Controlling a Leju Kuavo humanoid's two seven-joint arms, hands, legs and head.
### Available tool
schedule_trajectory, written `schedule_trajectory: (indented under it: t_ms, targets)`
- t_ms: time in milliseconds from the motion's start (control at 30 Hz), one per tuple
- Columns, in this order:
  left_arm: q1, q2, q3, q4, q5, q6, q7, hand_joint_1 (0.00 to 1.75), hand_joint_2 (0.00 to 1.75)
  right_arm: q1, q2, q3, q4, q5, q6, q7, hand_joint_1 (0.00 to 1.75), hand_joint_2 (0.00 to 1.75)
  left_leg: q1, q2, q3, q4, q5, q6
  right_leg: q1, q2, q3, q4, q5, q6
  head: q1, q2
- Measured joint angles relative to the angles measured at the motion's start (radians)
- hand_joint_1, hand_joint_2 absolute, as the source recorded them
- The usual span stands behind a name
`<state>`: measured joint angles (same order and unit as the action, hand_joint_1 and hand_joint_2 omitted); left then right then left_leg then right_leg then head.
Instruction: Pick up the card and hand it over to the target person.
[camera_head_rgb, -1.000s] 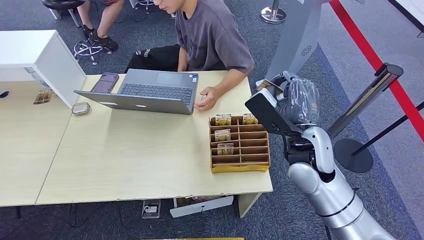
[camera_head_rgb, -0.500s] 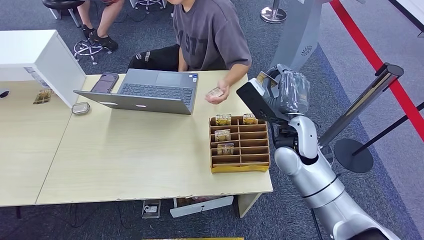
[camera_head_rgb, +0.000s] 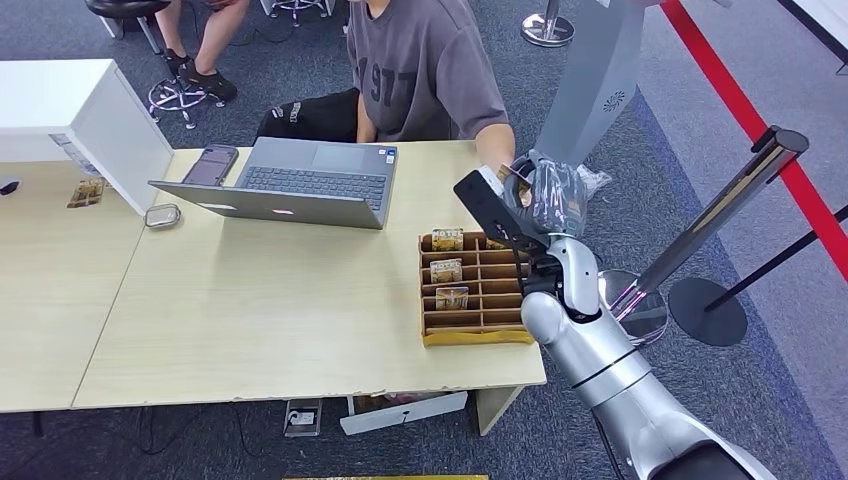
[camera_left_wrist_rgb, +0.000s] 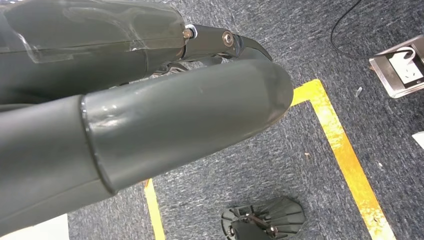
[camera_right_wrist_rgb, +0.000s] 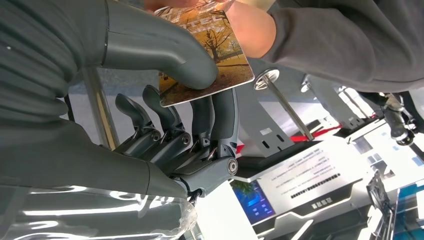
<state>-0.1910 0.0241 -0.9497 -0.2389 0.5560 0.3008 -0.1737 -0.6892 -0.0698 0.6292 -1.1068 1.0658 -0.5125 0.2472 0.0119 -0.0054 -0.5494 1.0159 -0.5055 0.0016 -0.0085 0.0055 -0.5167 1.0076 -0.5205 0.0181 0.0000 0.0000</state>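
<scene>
A: Nearest us, the left hand (camera_left_wrist_rgb: 150, 115) hangs over grey carpet with a yellow floor line (camera_left_wrist_rgb: 345, 150). Thick thumb across the front, dark fingers tucked behind it. Spread or curled? I cannot tell.

B: On the table (camera_head_rgb: 270, 330), the near right corner has the brown card rack (camera_head_rgb: 478, 295), a few cards standing in its left slots.

A: And above the rack's far right corner, the right hand (camera_head_rgb: 545, 195) is raised at the table's right edge. Look at the wrist camera: thumb (camera_right_wrist_rgb: 165, 55) pressed on top of the card (camera_right_wrist_rgb: 210, 65), fingers underneath. A firm pinch.

B: The card has an autumn tree picture, and the person's hand (camera_right_wrist_rgb: 245, 30) is right on its far end. In the head view that arm reaches down to the robot's hand.

A: So the card sits between both hands, off the far right of the table.

B: Further left, an open laptop (camera_head_rgb: 290, 185), a phone (camera_head_rgb: 210, 165) beside it, and the person in the grey shirt (camera_head_rgb: 425, 70) seated beyond.
</scene>
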Motion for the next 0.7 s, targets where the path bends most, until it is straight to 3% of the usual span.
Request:
schedule_trajectory:
  t_ms: [100,133,233,267,700]
  targets:
    - [0.000,0.000,0.001,0.000,0.000,0.000,0.000,0.00,0.00,0.001,0.000,0.000,-0.002,0.001,0.000,0.000,1.43,1.75,0.000,0.000,0.000,0.000,0.000,0.000,0.000,0.000,0.000,0.000,0.000,0.000,0.000,0.000]
    - [-0.001,-0.001,0.002,0.000,0.000,0.000,-0.001,0.00,0.00,0.003,-0.001,0.002,-0.004,0.002,0.003,-0.001,1.16,1.75,0.000,0.000,0.000,0.000,0.000,0.000,0.000,0.000,0.000,0.000,0.000,0.000,0.000,0.000]
    - [-0.001,-0.001,0.006,0.000,-0.001,-0.001,-0.004,0.00,0.00,0.015,-0.005,0.011,-0.013,0.009,0.025,-0.002,0.10,1.75,0.000,-0.001,0.000,0.000,0.000,0.000,0.000,0.000,0.000,0.000,0.000,0.000,0.000,0.000]
    - [0.000,-0.001,0.008,0.001,-0.001,-0.001,-0.005,0.00,0.00,0.020,-0.005,0.013,-0.014,0.007,0.037,0.002,0.00,1.75,0.000,-0.001,0.000,0.000,0.000,0.000,0.000,-0.001,0.000,0.000,0.000,0.000,0.000,0.000]
    - [0.015,0.000,0.020,0.004,0.004,0.002,-0.009,0.00,0.00,0.069,-0.020,0.017,-0.095,-0.003,0.074,0.021,0.00,1.75,0.000,-0.001,0.000,0.000,0.000,0.000,0.000,-0.001,0.000,0.000,0.000,0.000,0.000,0.000]
